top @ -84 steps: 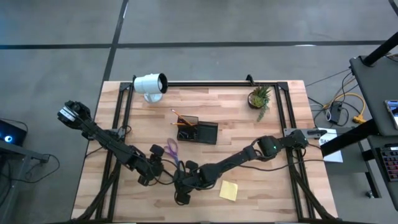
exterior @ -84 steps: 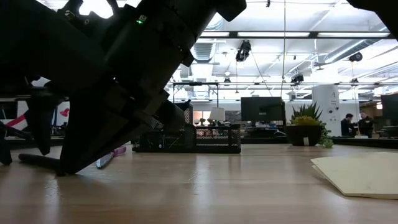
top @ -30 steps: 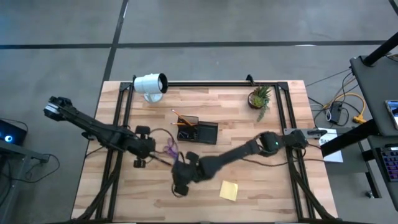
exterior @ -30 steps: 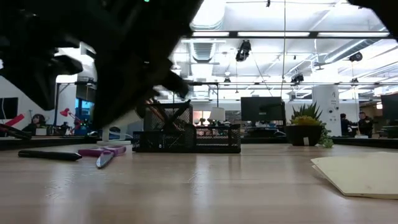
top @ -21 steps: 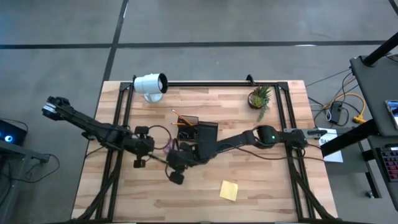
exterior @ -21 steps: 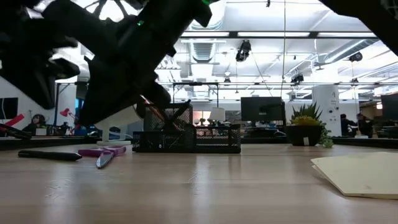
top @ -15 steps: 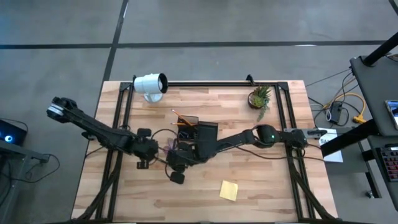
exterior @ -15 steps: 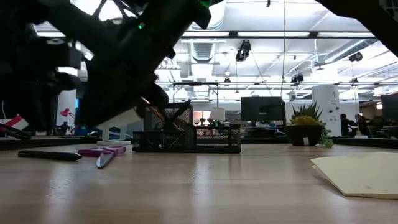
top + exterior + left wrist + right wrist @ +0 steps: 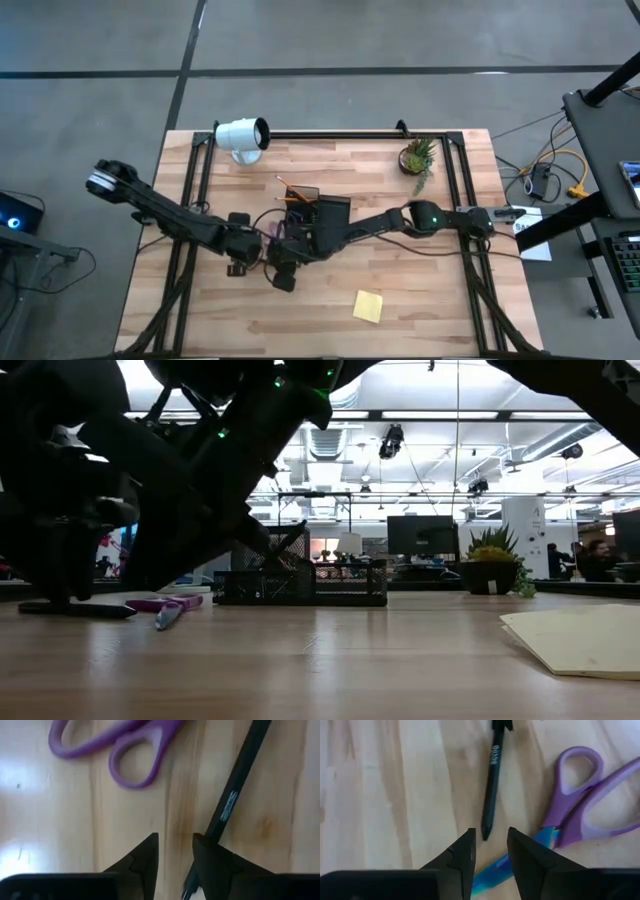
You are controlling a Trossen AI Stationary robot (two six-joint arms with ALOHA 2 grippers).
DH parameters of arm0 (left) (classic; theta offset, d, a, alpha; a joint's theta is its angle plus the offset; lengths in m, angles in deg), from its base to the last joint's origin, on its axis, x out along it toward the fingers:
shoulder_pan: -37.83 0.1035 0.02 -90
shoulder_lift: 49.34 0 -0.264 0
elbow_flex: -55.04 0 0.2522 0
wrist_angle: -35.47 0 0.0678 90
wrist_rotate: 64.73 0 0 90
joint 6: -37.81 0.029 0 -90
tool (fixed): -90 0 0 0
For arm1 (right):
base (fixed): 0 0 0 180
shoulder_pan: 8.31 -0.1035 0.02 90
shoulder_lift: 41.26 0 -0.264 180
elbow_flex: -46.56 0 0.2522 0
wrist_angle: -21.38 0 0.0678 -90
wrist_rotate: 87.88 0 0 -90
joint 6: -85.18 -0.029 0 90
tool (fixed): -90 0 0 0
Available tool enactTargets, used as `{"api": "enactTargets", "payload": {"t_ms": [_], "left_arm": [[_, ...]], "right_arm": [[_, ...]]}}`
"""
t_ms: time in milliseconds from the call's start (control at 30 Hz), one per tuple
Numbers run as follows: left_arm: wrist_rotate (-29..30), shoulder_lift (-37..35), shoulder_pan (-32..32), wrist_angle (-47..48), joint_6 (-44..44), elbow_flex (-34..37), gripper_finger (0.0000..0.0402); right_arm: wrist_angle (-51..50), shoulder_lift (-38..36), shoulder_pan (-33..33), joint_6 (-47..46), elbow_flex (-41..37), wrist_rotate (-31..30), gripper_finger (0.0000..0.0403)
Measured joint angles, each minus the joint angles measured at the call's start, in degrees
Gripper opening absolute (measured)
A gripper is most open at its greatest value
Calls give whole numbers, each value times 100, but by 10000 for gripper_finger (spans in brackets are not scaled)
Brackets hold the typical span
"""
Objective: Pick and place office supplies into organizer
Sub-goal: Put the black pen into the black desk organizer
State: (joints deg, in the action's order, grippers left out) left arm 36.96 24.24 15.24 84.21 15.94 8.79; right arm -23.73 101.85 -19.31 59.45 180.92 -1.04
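The purple-handled scissors [image 9: 117, 747] [image 9: 585, 795] lie flat on the table just in front of the black organizer [image 9: 335, 215]. A black pen [image 9: 237, 790] [image 9: 492, 785] lies beside them. My left gripper [image 9: 175, 847] [image 9: 240, 258] is open by a narrow gap, low over the table; the pen runs under one of its fingers [image 9: 212, 857]. My right gripper [image 9: 490, 840] [image 9: 283, 268] is also narrowly open, above the pen's tip and the scissors' blades [image 9: 492, 865]. The yellow sticky pad [image 9: 367, 305] lies near the table's near edge. My left gripper: one finger [image 9: 212, 857] stands over the black pen's shaft [image 9: 220, 827], coming from above, but I cannot tell whether it touches it. The pen lies flat on the table. My right gripper touches nothing.
A white cylindrical lamp [image 9: 242, 135] and a small potted plant [image 9: 417, 157] stand at the table's far edge. Orange pencils [image 9: 285, 188] stick out of the organizer. Both arms are close together in the table's middle, cables trailing. Bare wood lies around the sticky pad.
My right gripper has moved from beside the sticky pad toward the far edge and stopped over the pen and scissors. My left gripper has moved a little toward the far edge. The scissors have stayed where they were, but the pen has moved.
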Motion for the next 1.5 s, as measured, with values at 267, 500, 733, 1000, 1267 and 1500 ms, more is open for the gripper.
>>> {"api": "enactTargets", "payload": {"t_ms": [267, 500, 733, 1000, 1267, 1500], "left_arm": [[-11, 365, 0, -680, 20, -15, 65], [-3, 470, 1, -1040, 175, -14, 22], [23, 505, 2, -1345, 380, 15, 1], [66, 651, 0, -1772, 587, 27, 0], [20, 153, 2, -1585, 778, 20, 0], [-524, -723, -28, -66, 889, -101, 14]], "right_arm": [[-323, 0, -45, 177, 4, -2, 92], [-344, -11, -153, 346, 11, 13, 90], [-332, -13, -187, 514, 170, -25, 78], [-1092, -24, -300, 831, 703, -550, 68], [-1379, -67, -437, 874, 868, -691, 75], [-1396, -109, -488, 843, 860, -733, 78]]}}
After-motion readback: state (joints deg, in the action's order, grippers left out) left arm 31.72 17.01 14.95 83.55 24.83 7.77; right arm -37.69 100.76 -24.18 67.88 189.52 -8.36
